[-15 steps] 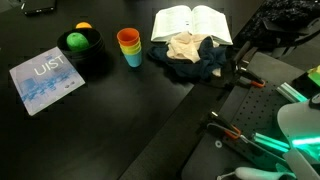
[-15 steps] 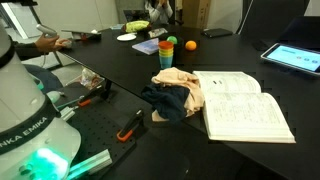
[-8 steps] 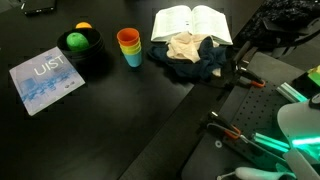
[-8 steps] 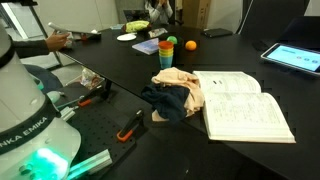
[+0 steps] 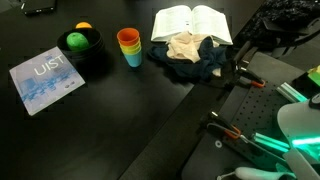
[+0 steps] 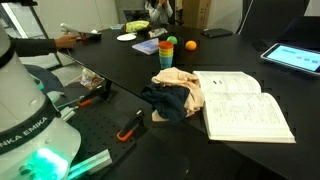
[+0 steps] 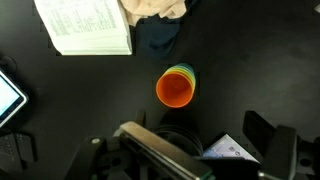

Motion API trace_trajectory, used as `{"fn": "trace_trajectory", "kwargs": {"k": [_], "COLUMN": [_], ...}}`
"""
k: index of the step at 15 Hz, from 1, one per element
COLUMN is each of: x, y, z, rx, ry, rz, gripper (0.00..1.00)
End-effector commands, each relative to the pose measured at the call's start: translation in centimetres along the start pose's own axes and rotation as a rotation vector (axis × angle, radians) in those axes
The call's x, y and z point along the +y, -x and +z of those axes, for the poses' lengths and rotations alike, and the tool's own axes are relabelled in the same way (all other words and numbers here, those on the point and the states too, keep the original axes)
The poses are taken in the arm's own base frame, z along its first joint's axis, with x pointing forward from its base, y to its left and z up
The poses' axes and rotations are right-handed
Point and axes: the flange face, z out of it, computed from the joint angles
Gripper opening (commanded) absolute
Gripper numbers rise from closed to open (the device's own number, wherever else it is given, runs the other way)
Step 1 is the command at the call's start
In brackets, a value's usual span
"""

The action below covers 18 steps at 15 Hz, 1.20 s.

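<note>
Black gripper [image 7: 196, 138], jaws wide apart, empty, near orange cup stack [image 7: 176, 88]

Stacked cups [image 5: 129, 46] stand between a dark bowl [image 5: 92, 60] and crumpled cloths [image 5: 192, 56].

person's forearm [image 6: 50, 42] at table's [image 6: 230, 60] far end slid slightly right.
</note>
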Motion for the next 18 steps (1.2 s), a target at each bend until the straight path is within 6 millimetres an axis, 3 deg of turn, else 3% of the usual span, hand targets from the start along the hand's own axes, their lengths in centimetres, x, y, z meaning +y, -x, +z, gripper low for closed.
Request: {"fn": "trace_trajectory", "kwargs": {"k": [1, 7, 18], "x": [0.8, 2.2, 3.2], "y": [-2.9, -4.8, -5.7], "z": [0.9, 3.4, 8.1], "rx": [-0.002, -0.024, -0.18], "ry": [0.062, 0.109, -0.016], "rz": [-0.008, -0.027, 0.03], "gripper": [1.0, 1.0, 1.0]}}
